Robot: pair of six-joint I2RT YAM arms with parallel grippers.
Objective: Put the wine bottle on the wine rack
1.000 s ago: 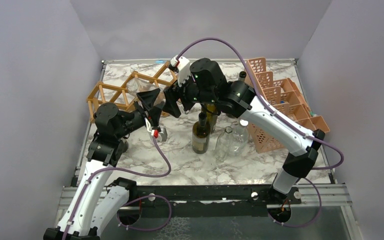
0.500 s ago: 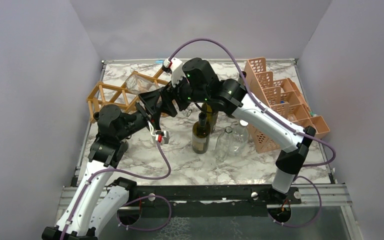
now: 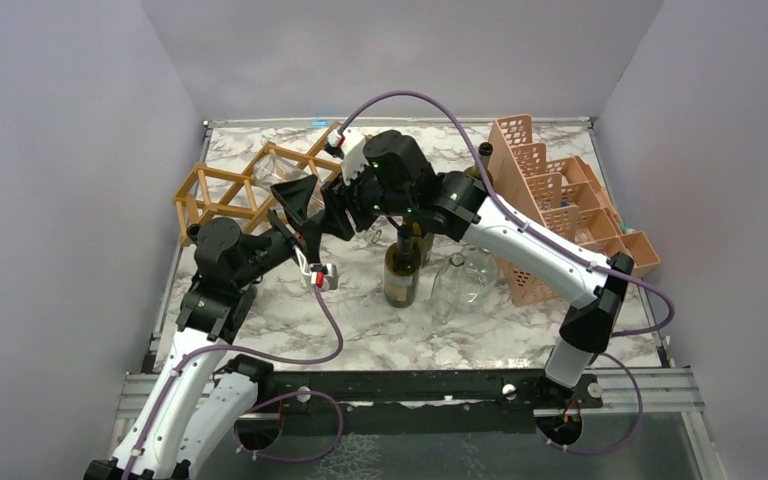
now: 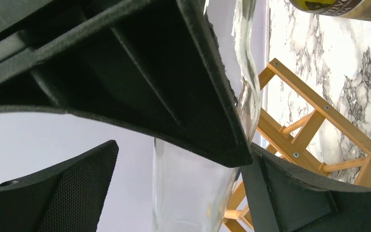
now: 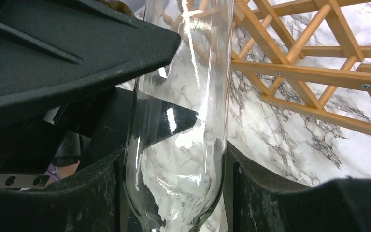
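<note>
Clear glass bottle (image 5: 178, 145) by wooden lattice rack (image 5: 309, 72)
Marbled counter (image 5: 280, 130); right end effector (image 5: 176, 186) clasps the glass, left end effector (image 4: 164, 169) released.

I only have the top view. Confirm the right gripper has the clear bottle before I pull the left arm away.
Observer: Right wrist view: the clear bottle sits between the fingers of the right gripper, both against the glass.
Operator: Report the left gripper.
Observer: Left wrist view: the left gripper is open; one finger crosses the glass, the other stands apart from it.
Operator: Give me the rack.
Observer: Right wrist view: the rack shows through the glass at the bottle's far end; I cannot tell whether the bottle is inside a cell.
</note>
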